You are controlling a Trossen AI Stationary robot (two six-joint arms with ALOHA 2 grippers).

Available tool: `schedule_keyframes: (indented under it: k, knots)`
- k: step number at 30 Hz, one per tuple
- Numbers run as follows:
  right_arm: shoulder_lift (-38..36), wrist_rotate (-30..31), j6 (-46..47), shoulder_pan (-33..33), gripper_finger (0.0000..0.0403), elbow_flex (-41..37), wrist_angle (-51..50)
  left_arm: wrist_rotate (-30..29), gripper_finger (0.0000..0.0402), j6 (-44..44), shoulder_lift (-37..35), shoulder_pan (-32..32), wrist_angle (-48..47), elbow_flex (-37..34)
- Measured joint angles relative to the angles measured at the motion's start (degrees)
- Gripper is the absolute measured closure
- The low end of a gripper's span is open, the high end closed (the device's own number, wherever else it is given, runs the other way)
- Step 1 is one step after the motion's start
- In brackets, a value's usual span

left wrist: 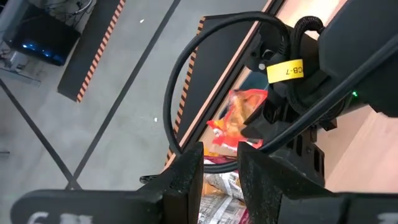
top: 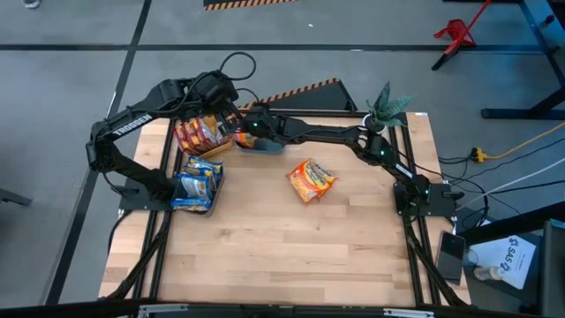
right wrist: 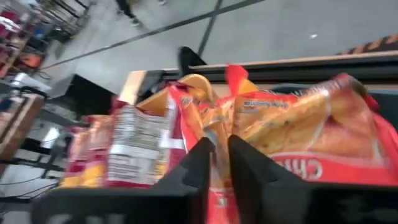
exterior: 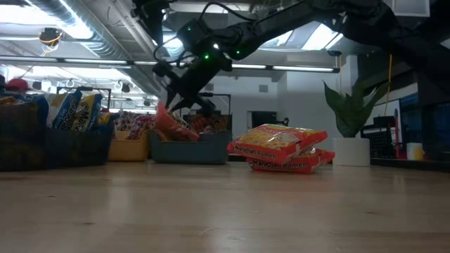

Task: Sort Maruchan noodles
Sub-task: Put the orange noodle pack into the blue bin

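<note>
My right gripper reaches across to the teal bin at the far left and is shut on an orange Maruchan noodle packet. Two more orange packets lie stacked on the table's middle. A yellow bin holds red packets. A dark bin holds blue-silver ones. My left gripper hovers open above the yellow bin's far side, nothing between its fingers. My right gripper pinches the orange packet's upper end between its two fingers, which stand only a narrow gap apart. The fingers slant down from the table's right. The packet hangs tilted below them, its lower end inside the teal bin.
A potted plant stands at the far right corner. The three bins line the table's left side. The near half of the wooden table is bare wood. Cables loop around the left arm near the bins.
</note>
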Motion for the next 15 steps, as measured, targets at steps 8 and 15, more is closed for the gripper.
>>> schedule_keyframes:
  k: [8, 15]
  knots:
    - [0.0, -2.3, -0.4, 0.0, 0.0247, 0.0, -0.3, 0.0, 0.031, 0.0, 0.0, 0.0, 0.0, 0.0]
    - [-0.2, -2.8, 2.6, 0.1, 0.0218, 0.0, -3.2, 0.0, 0.031, 0.0, 0.0, 0.0, 0.0, 0.0]
